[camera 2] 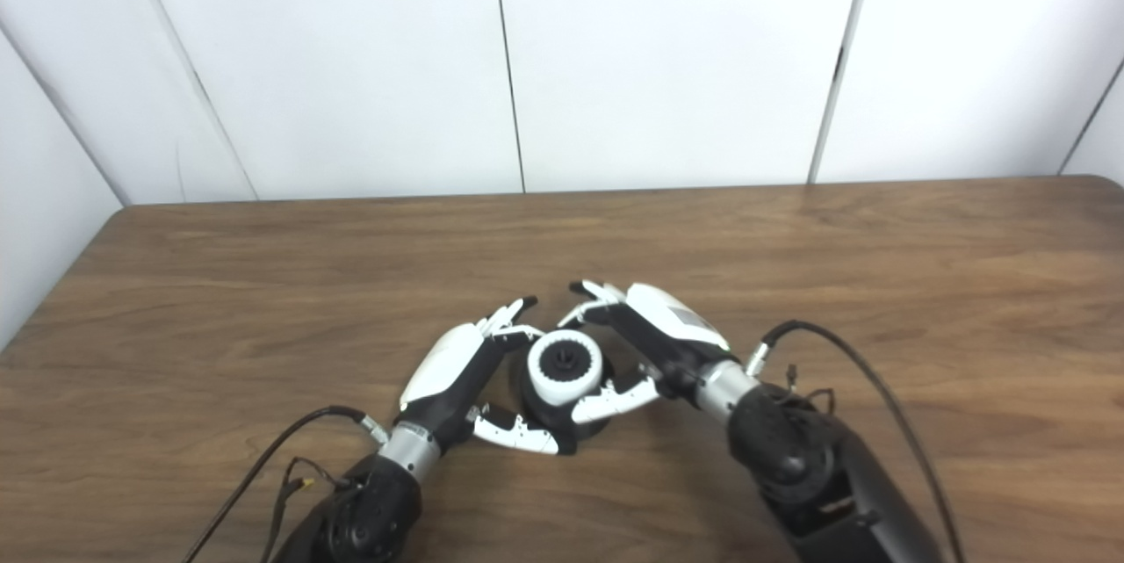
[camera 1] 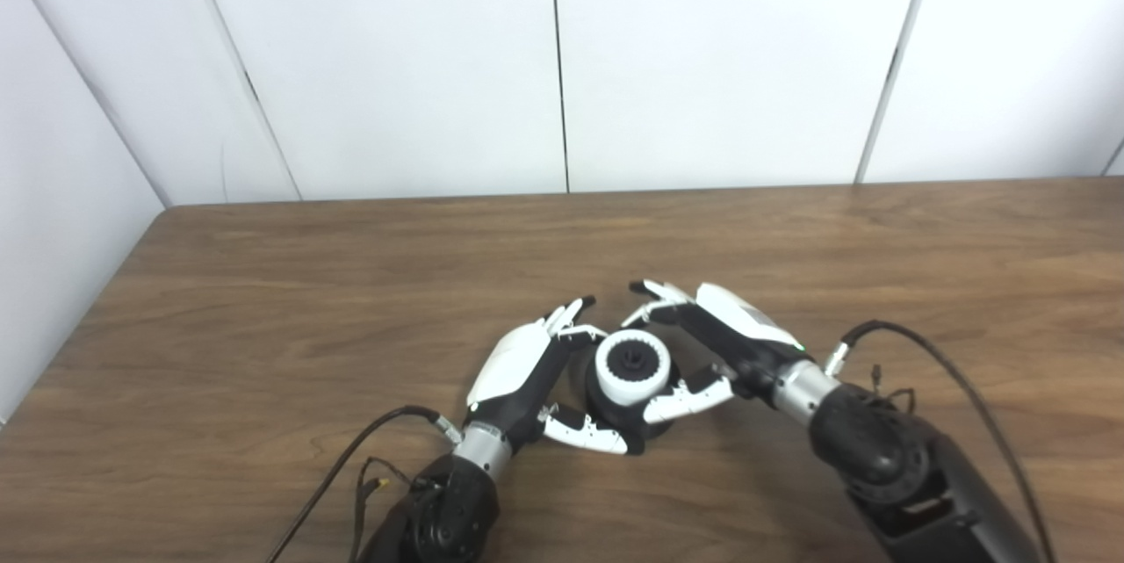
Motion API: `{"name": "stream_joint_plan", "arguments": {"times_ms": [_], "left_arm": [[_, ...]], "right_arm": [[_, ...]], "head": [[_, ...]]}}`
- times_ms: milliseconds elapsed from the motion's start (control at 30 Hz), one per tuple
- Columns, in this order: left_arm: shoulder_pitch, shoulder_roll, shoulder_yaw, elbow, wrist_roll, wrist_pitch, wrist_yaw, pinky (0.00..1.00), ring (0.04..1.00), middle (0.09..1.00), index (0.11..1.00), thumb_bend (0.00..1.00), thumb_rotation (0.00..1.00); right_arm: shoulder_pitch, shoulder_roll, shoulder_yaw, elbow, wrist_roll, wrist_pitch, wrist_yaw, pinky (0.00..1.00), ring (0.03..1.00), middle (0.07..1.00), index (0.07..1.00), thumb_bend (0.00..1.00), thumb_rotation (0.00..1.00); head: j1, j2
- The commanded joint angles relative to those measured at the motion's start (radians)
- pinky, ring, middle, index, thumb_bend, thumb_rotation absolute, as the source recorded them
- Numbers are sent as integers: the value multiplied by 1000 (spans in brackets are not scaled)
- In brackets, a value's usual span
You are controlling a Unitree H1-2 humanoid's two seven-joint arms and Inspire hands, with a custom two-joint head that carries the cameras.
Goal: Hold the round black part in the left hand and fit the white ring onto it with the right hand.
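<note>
White plastic now sits on top of black: the white ring [camera 1: 632, 367] appears seated around the upper portion of the round black part [camera 1: 625, 418], with the black hub visible through the centre of the ring. Judge the fitting step as largely done, though you cannot confirm from these views whether the ring is pressed fully home or only resting in place.

The assembly stands near the front middle of the desk [camera 1: 263, 282], between the two hands. It appears to rest on the desk surface, but the contact point is hidden by the fingers.

The left hand [camera 1: 518, 378] cups the black part from its own side. Its fingers curl around the far edge and its thumb lies along the near base, so treat this hand as holding the part.

The right hand [camera 1: 720, 339] flanks the ring from the other side. Its fingers arch over the far edge and its thumb touches, or lies just beside, the lower rim of the ring. You cannot tell whether this hand grips the ring or has let go.

Remaining work, as judged: verify the seat, then release.
</note>
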Motion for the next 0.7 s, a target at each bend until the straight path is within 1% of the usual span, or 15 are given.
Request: {"name": "stream_joint_plan", "arguments": {"times_ms": [0,100,267,367,567,667], "left_arm": [[-26,2,1,-22,8,-11,9,1000,1000,1000,641,906,253],[-26,3,2,-23,8,-10,7,1000,1000,1000,642,907,260],[-27,5,2,-24,10,-6,5,1000,1000,1000,643,909,284],[-26,6,3,-26,8,-5,4,1000,1000,1000,643,908,278],[-23,7,4,-26,7,-9,6,1000,1000,1000,641,909,272],[-18,7,2,-32,11,-5,6,1000,1000,1000,643,910,268]], "right_arm": [[-25,-18,7,-10,5,26,53,979,1000,1000,998,1000,514],[-26,-25,8,-13,12,31,72,962,1000,1000,1000,1000,517],[-28,-26,1,-13,24,35,87,977,1000,1000,1000,1000,504],[-28,-29,-8,-8,37,32,92,996,1000,1000,1000,1000,506],[-11,-35,-39,0,65,11,77,1000,1000,1000,1000,1000,519],[17,-34,-62,0,69,0,47,995,1000,1000,1000,1000,502]], "head": [[0,2],[1,2],[0,3],[0,3],[-11,-13],[-11,-20]]}}
